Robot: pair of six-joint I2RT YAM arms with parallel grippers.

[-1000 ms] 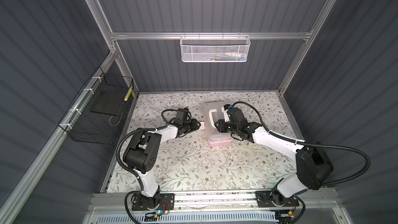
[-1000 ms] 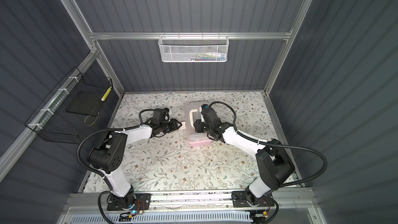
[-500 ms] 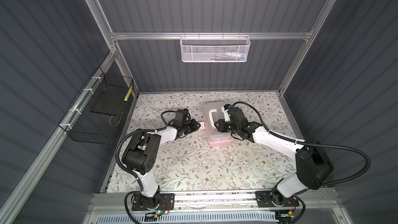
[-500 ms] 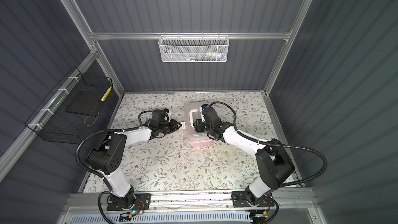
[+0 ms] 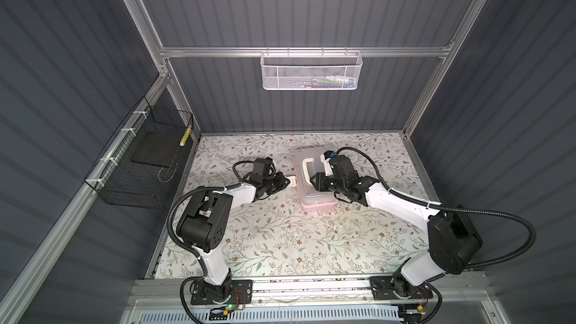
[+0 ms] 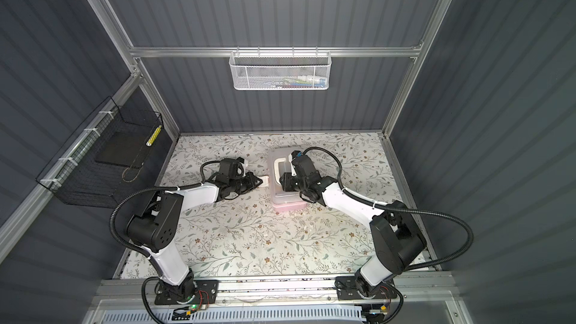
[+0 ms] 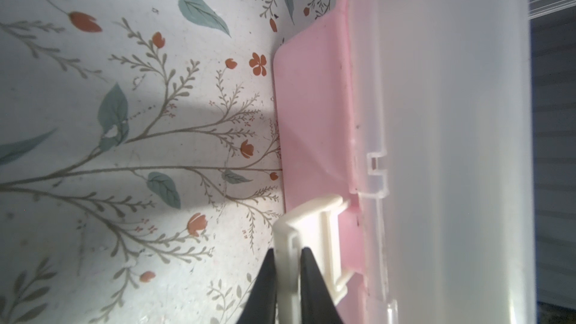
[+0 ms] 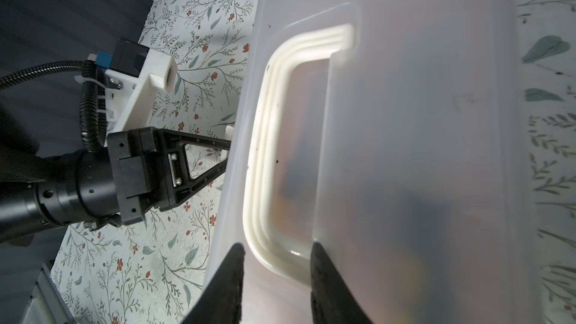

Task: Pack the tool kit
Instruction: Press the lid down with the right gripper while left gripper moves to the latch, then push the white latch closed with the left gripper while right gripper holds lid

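**Latch pinched, lid steadied: closing up the tool kit**

In both top views the tool kit [image 5: 316,201] sits just below the centre of the frame on the floral table [image 5: 280,238], its frosted lid [image 8: 405,120] down on the pink base [image 7: 311,104]. At the bottom of its wrist view, the left gripper [image 7: 288,263] is pressed together on the white latch [image 7: 311,229] at the kit's side, probably to snap it over the lid's edge. The right gripper [image 8: 277,250] stands part spread astride the end of the white handle [image 8: 260,151], tips on the lid. This seems meant to stop the kit sliding while the latch is worked.
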